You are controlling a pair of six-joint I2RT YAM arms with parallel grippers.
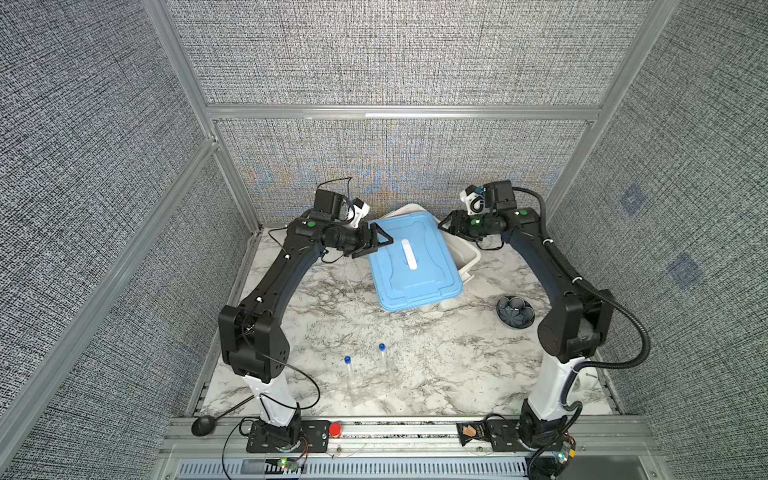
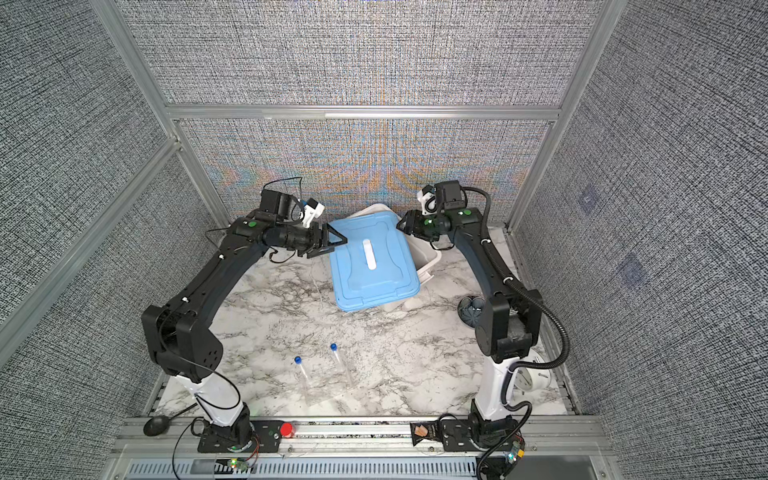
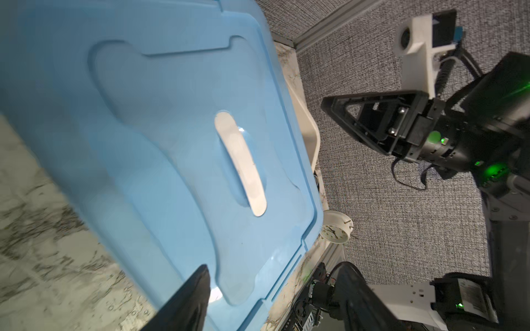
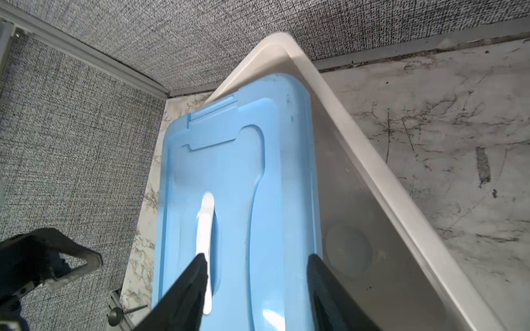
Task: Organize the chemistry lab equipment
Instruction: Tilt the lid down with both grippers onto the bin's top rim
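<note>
Jaws apart, the left gripper (image 1: 376, 245) and right gripper (image 4: 255, 260) are flanking the blue lid (image 1: 432, 266), resting askew, apparently to shift it on the white bin (image 1: 467, 251).

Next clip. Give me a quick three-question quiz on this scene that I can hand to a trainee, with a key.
1. True or false: the blue lid sits squarely on the white bin, covering it fully.
2. How many blue-capped tubes are on the marble table?
3. The lid's handle is: A white, B red, C black.
Key: 1 false, it lies askew and leaves part of the bin uncovered; 2 two; 3 A.
</note>
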